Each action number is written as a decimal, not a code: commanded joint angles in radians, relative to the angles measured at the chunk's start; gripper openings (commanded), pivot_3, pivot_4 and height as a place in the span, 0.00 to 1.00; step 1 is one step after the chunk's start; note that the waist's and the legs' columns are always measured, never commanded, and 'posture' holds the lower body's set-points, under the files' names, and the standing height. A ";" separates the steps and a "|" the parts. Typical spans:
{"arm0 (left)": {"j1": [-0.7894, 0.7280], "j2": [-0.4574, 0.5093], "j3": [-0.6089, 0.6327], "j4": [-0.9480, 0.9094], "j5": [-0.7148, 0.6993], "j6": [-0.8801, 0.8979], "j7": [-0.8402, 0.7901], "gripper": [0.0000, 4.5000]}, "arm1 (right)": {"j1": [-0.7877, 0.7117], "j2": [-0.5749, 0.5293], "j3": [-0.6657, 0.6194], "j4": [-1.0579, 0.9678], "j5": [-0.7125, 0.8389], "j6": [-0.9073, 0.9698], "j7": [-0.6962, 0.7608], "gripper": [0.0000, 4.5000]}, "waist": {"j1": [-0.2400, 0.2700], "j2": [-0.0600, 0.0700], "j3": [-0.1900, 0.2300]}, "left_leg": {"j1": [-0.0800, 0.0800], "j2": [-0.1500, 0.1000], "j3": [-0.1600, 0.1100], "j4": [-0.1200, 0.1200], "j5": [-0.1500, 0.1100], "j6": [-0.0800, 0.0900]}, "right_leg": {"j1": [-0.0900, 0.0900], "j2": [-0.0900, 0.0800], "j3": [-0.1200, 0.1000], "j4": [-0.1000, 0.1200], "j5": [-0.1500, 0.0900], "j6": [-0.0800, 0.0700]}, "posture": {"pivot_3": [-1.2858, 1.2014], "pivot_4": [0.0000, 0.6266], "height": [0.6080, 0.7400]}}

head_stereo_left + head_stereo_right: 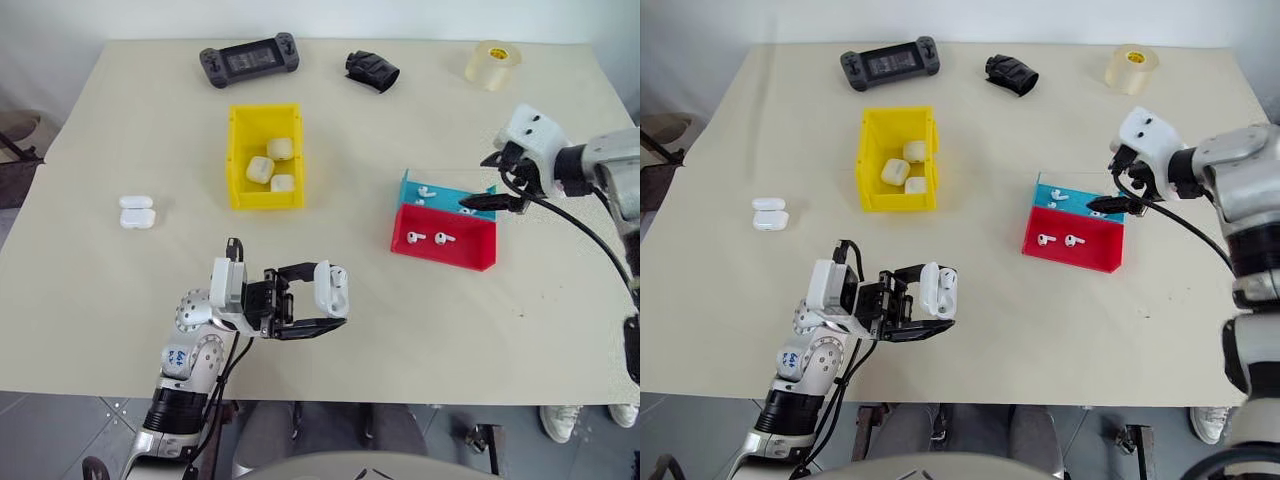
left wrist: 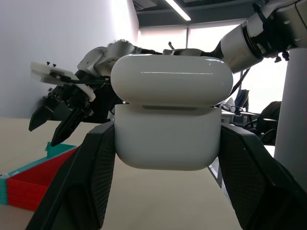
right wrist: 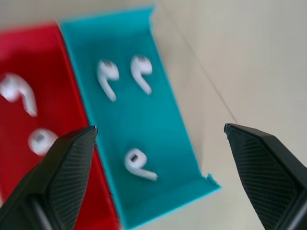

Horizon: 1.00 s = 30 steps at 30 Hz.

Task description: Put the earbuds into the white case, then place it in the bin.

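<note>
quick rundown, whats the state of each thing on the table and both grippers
left gripper: shut on white case
white case: held above the table, lid open
right gripper: open, empty, over blue tray
blue tray: three earbuds inside
red tray: two earbuds inside
yellow bin: three cases inside
spare case: on the table, lid open

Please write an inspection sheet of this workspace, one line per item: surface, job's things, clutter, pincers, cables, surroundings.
Surface: beige table, flat.
Job's things: open white case held; yellow bin holds three cases; two earbuds in red tray, three in blue tray; spare case on table.
Clutter: game controller, black object, tape roll along the far edge.
Pincers: left pincer shut on the case; right pincer open above the blue tray.
Cables: black cables along both arms.
Surroundings: shoes beyond the table's edge.
</note>
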 commanded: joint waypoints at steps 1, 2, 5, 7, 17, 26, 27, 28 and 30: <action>0.021 -0.008 -0.009 -0.066 0.001 -0.016 0.029 0.62 | -0.083 0.021 0.029 0.174 -0.096 -0.167 0.061 0.99 | -0.005 0.000 0.000 | 0.000 0.000 0.000 0.000 0.000 0.000 | -0.001 0.000 0.000 0.000 0.000 0.000 | 0.52 0.24 1.00; 0.026 -0.007 -0.011 -0.074 0.001 -0.016 0.035 0.62 | -0.099 0.031 0.040 0.213 -0.124 -0.202 0.064 0.99 | -0.007 0.000 0.000 | 0.000 0.000 0.000 0.000 0.000 0.000 | -0.001 0.000 0.000 0.001 0.000 0.000 | 0.52 0.24 1.00; 0.036 -0.006 -0.018 -0.087 0.001 -0.017 0.048 0.62 | -0.134 0.059 0.048 0.307 -0.180 -0.290 0.055 0.99 | -0.015 0.000 0.000 | 0.000 0.000 0.000 0.000 0.000 0.000 | -0.001 0.000 0.000 0.002 0.000 0.000 | 0.52 0.24 1.00; 0.038 -0.005 -0.021 -0.089 0.002 -0.019 0.053 0.62 | -0.152 0.081 0.038 0.358 -0.197 -0.314 0.051 0.99 | -0.021 0.000 0.000 | 0.000 0.001 0.000 0.001 0.000 0.000 | -0.001 0.000 0.000 0.003 0.000 0.000 | 0.52 0.24 1.00; 0.050 0.009 -0.013 -0.082 0.001 -0.043 0.058 0.62 | -0.182 0.150 0.011 0.456 -0.246 -0.380 0.077 0.99 | -0.024 0.000 0.000 | 0.001 0.001 0.000 0.001 0.000 -0.001 | -0.003 0.000 0.001 0.007 0.000 0.000 | 0.52 0.24 1.00; 0.069 0.018 -0.005 -0.051 -0.004 -0.075 0.024 0.62 | -0.172 0.152 -0.002 0.448 -0.260 -0.429 0.136 0.99 | -0.023 0.000 0.000 | 0.001 0.001 0.001 0.001 0.000 -0.001 | -0.004 0.000 0.001 0.008 0.000 0.000 | 0.52 0.24 1.00; 0.071 0.018 -0.005 -0.047 -0.004 -0.078 0.020 0.62 | -0.171 0.150 0.002 0.449 -0.266 -0.435 0.143 0.99 | -0.024 0.000 0.000 | 0.001 0.001 0.001 0.001 0.000 -0.001 | -0.004 0.000 0.001 0.008 0.000 0.000 | 0.52 0.24 1.00; 0.072 0.018 -0.005 -0.044 -0.004 -0.081 0.017 0.62 | -0.170 0.149 0.005 0.451 -0.273 -0.440 0.145 0.99 | -0.024 0.000 0.000 | 0.001 0.001 0.001 0.001 0.000 -0.001 | -0.004 0.000 0.001 0.008 0.000 0.000 | 0.52 0.24 1.00; 0.072 0.018 -0.004 -0.039 -0.004 -0.084 0.012 0.62 | -0.169 0.148 0.008 0.455 -0.283 -0.460 0.145 0.99 | -0.023 0.000 0.000 | 0.001 0.001 0.001 0.001 0.000 -0.001 | -0.004 0.000 0.001 0.008 0.000 0.000 | 0.52 0.24 1.00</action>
